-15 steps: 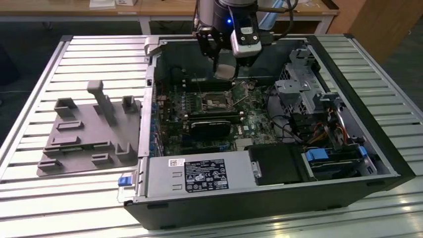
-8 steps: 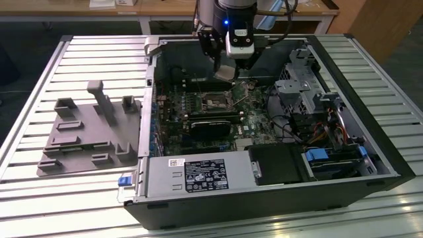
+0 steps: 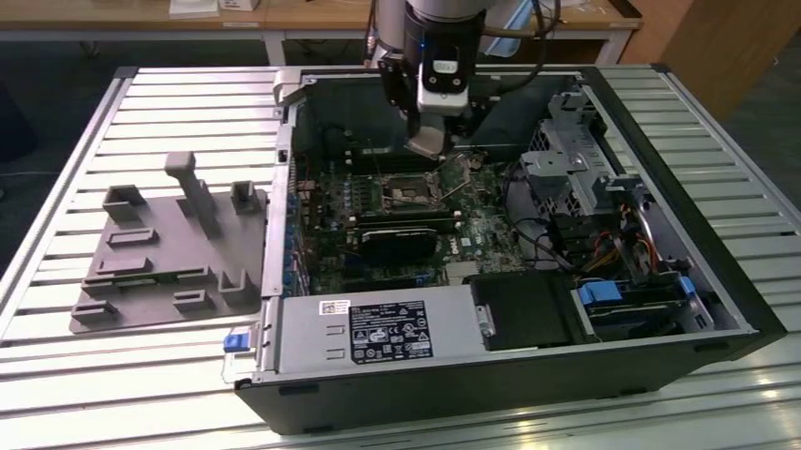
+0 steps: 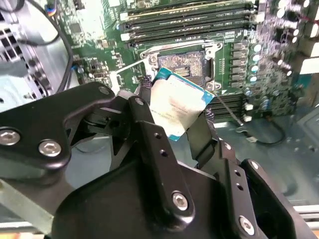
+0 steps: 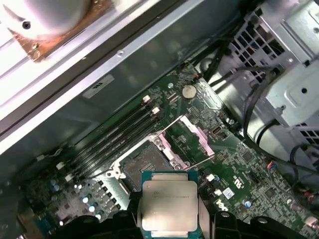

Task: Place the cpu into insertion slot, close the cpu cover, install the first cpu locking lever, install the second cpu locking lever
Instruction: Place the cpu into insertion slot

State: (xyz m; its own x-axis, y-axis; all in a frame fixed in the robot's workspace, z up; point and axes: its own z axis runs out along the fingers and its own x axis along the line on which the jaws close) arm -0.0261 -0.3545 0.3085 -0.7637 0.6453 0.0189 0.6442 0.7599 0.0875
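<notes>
Exterior view: high, well back, angled down onto the open computer case [image 3: 501,309].
First wrist view: close above the motherboard [image 5: 234,164].
Second wrist view: close, oblique.
Shared: insertion slot [image 5: 144,162] and cpu [image 5: 169,204], in both wrist views.

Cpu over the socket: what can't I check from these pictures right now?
- cpu underside: faces away in both wrist views.
- insertion slot, one edge: covered by the cpu in the first wrist view.
- Gap between cpu and insertion slot: in the exterior view, the high angle makes it hard to judge.
</notes>
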